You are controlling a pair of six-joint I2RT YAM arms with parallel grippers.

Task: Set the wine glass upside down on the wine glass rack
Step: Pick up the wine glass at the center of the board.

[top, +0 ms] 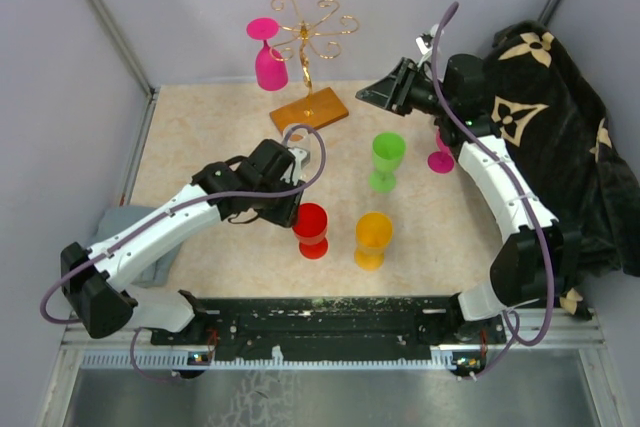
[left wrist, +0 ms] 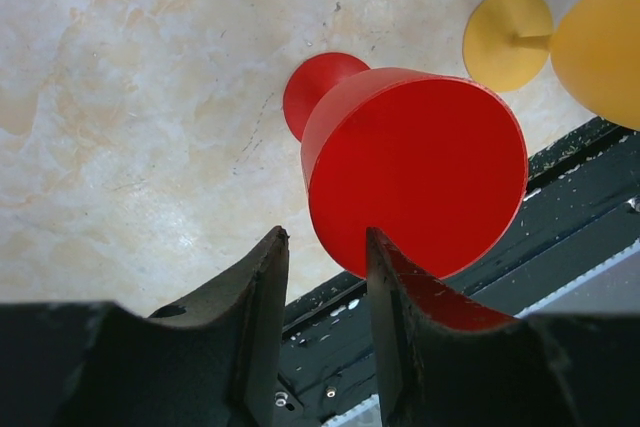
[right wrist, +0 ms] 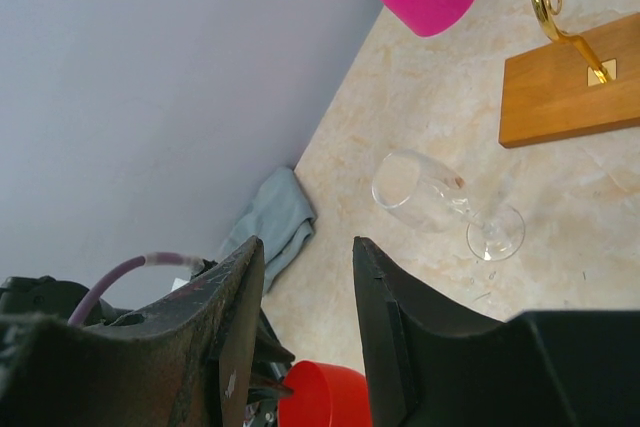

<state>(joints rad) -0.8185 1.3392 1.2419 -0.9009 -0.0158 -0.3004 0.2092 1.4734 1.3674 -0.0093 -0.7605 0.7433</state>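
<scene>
Rack [top: 309, 108]: twelve o'clock on the table [top: 200, 137]. We log a pink glass [top: 268, 57] hanging upside down from its eight o'clock arm.
Red glass [top: 311, 230]: upright, six o'clock.
Left gripper [left wrist: 326, 235]: at the red glass's ten o'clock, jaws parted, one finger by the rim, nothing clasped.
Right gripper [right wrist: 307, 243]: two o'clock, released, empty.
Green glass [top: 387, 160] and orange glass [top: 373, 238]: upright, toward four o'clock.

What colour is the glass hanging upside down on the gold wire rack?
Hot pink; the hanging glass shows best in the top external view.
</scene>
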